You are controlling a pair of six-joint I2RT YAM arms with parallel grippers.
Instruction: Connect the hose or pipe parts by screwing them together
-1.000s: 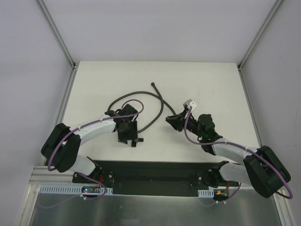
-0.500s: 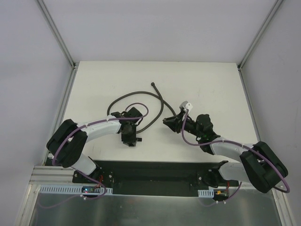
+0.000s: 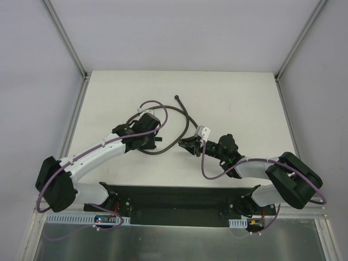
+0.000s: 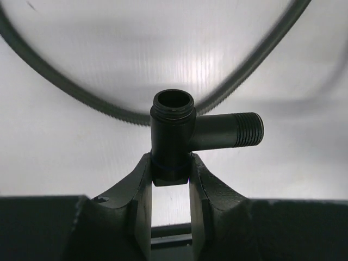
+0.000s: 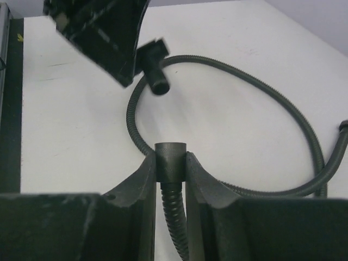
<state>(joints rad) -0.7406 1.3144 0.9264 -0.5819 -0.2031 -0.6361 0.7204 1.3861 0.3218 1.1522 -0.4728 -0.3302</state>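
Note:
In the left wrist view my left gripper [image 4: 171,164] is shut on the base of a black T-shaped pipe fitting [image 4: 172,130], held upright. Its threaded side arm [image 4: 239,130] points right. In the right wrist view my right gripper [image 5: 171,164] is shut on the dark cylindrical end fitting [image 5: 171,155] of a ribbed grey hose [image 5: 293,117]. The T-fitting [image 5: 155,68] hangs a short way ahead of it in the left gripper [image 5: 103,32]. From above, the right gripper points at the left gripper [image 3: 156,140], a small gap apart. The hose [image 3: 187,117] loops behind them.
The hose's free end [image 3: 176,98] lies toward the far side of the white table [image 3: 244,98]. Purple cables [image 3: 206,163] run along both arms. A black base plate [image 3: 174,198] lines the near edge. Metal frame rails [image 3: 73,125] border the table's sides.
The left gripper closed on the T-fitting near the front, lifted it and carried it farther back. The right gripper moved left with the hose end, toward the left gripper.

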